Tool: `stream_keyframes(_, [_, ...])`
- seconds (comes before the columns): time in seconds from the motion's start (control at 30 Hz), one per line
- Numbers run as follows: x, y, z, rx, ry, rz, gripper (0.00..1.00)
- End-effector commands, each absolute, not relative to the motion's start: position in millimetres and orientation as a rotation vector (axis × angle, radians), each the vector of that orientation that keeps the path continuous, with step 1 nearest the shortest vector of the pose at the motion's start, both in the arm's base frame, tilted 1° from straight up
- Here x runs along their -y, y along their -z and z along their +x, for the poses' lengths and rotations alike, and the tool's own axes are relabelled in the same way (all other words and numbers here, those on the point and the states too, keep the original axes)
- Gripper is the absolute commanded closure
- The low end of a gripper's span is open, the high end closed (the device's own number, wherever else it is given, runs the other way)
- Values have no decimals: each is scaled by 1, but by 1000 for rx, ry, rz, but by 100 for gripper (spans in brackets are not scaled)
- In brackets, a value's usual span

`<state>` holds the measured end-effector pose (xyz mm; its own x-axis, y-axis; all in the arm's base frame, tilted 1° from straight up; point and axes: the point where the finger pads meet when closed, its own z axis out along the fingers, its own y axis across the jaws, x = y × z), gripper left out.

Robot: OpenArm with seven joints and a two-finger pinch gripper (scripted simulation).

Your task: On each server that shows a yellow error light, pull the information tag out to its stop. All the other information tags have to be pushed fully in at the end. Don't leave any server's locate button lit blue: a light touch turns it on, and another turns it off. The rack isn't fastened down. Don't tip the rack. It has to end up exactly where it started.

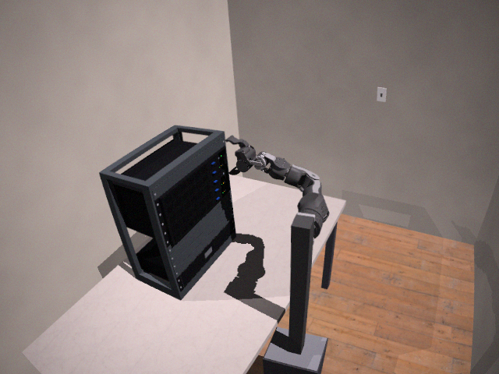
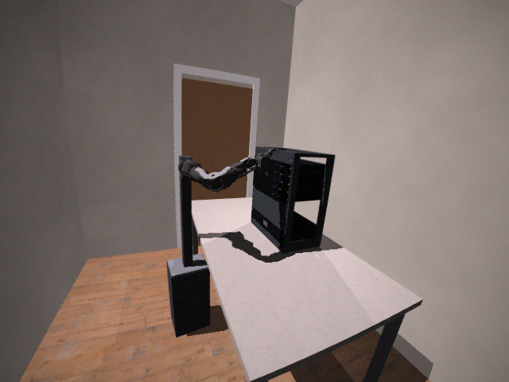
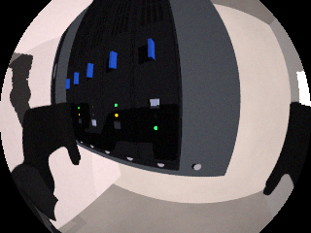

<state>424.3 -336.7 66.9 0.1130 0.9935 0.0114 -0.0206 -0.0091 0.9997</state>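
Note:
The dark rack [image 1: 167, 179] [image 2: 314, 155] [image 3: 209, 97] stands upright on the table. Several blue tags show on its servers, including the top tag [image 1: 213, 163] [image 3: 151, 49] and the second tag [image 1: 214, 172] [image 3: 113, 60]; how far each sticks out is hard to tell. A yellow light [image 3: 117, 115] shows on the second server, and another small yellow light [image 3: 79, 115] lies further down. The top server's light [image 3: 155, 128] is green. The top locate button [image 3: 155, 102] looks pale, not blue; lower ones are partly unclear. My gripper [image 1: 230, 156] [image 3: 156, 154] is open and empty, in front of the rack's upper front edge.
The white table [image 1: 153, 333] [image 2: 304, 296] carries the rack. The arm's post [image 1: 301, 281] [image 2: 186, 222] stands beside the table's edge. A wall [image 1: 181, 60] rises behind the rack. The arm's shadow falls across the tabletop.

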Motion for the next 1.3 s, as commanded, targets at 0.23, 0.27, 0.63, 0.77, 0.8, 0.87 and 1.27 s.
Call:
stream_keyframes(0.23, [336, -65, 425, -1117, -1138, 1256, 0])
stream_keyframes(0.27, [336, -65, 425, -1117, -1138, 1256, 0])
stream_keyframes(0.63, [336, -65, 425, -1117, -1138, 1256, 0])
stream_keyframes(0.77, [336, -65, 425, -1117, -1138, 1256, 0])
stream_keyframes(0.8, [336, -65, 425, -1117, -1138, 1256, 100])
stream_keyframes(0.87, [336, -65, 425, -1117, -1138, 1256, 100])
stream_keyframes(1.27, [336, -65, 425, -1117, -1138, 1256, 100])
